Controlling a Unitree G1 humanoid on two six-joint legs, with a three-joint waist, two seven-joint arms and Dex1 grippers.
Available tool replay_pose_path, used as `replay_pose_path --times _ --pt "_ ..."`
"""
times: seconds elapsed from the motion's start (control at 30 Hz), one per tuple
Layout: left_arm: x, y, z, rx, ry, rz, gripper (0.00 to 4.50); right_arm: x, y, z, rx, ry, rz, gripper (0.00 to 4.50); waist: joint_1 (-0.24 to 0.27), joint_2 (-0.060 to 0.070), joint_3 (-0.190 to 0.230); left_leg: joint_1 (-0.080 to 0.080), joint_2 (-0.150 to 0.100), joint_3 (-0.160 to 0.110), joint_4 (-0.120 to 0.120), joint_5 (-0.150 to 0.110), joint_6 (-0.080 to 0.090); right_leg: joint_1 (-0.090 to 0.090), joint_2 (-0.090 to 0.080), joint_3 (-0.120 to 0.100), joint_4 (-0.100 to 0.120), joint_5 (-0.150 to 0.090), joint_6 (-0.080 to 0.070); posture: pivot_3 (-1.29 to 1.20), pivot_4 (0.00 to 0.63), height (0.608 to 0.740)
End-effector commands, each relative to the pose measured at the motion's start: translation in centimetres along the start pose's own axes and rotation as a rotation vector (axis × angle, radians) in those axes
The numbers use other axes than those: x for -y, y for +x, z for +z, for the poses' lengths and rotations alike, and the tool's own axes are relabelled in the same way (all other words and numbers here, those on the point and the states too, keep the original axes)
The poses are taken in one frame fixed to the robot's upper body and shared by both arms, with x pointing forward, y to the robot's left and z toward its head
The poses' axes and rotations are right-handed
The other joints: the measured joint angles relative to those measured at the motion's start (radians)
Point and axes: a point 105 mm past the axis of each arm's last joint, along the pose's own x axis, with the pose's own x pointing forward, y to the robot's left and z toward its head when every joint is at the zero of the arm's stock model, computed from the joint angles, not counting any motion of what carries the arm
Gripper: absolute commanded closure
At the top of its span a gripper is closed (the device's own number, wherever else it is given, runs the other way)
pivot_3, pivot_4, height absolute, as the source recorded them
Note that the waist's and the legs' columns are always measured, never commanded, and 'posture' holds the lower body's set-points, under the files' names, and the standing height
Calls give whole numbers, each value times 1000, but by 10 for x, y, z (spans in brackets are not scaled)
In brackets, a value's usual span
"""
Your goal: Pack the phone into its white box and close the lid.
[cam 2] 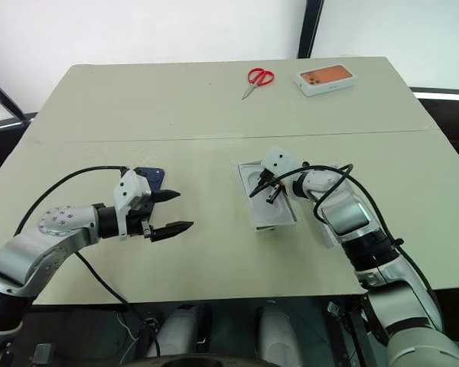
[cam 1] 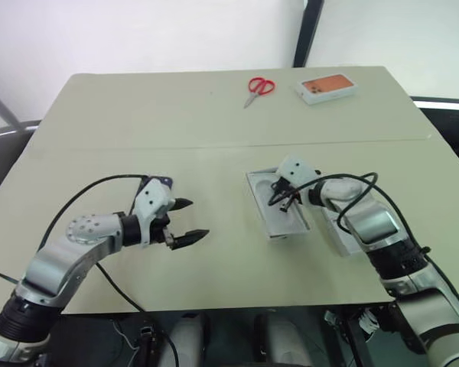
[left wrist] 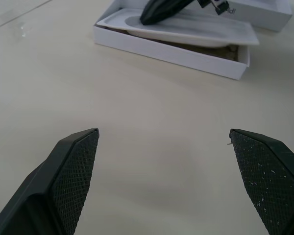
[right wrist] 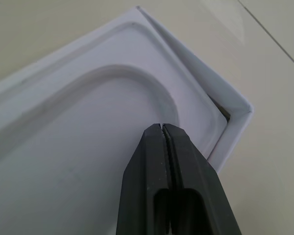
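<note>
One white box (cam 1: 278, 205) sits mid-table, long axis running away from the robot, one white insert (right wrist: 78, 147) with an oval recess lying in it. The right gripper (right wrist: 161, 128) — fingers pressed together — rests over that insert. One phone (cam 2: 149, 177) peeks out behind the left gripper (cam 1: 190, 221), fingers wide apart. Far back: one pair of red scissors (cam 1: 258, 89), one orange-phone box (cam 1: 327, 88). No writing is readable.

Pale beige table (cam 1: 214, 130) bearing red-handled scissors (cam 1: 258, 89), orange-pictured box (cam 1: 327, 87), white box (cam 1: 278, 203), phone (cam 2: 149, 177).
</note>
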Motion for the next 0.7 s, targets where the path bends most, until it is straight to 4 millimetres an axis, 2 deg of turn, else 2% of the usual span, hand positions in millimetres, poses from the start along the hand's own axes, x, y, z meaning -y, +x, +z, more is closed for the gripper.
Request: replay_pose_path --times 0.03,0.17,0.33,0.53,0.7 --pt "4 -3 8 21 52 -5 0 9 6 8 13 -50 -50 4443 -1 0 0 0 0 0 0 0 0 0 0 0 0 0 0 0 150 740" --pt "7 -2 6 27 42 -12 0 9 10 17 56 -175 -67 4443 0 0 0 0 0 0 0 0 0 0 0 0 1 0 0 0 150 740" --pt "9 0 5 31 32 -9 0 2 -2 20 110 -327 -27 4443 0 0 0 0 0 0 0 0 0 0 0 0 1 0 0 0 150 740" --pt "12 1 5 37 21 -17 0 -3 -35 17 118 -321 55 4443 1 0 0 0 0 0 0 0 0 0 0 0 1 0 0 0 150 740" --pt "13 3 4 39 16 -23 0 -25 -52 -1 67 -282 177 4443 1 0 0 1 1 -1 0 0 0 1 1 0 1 0 0 0 150 740"
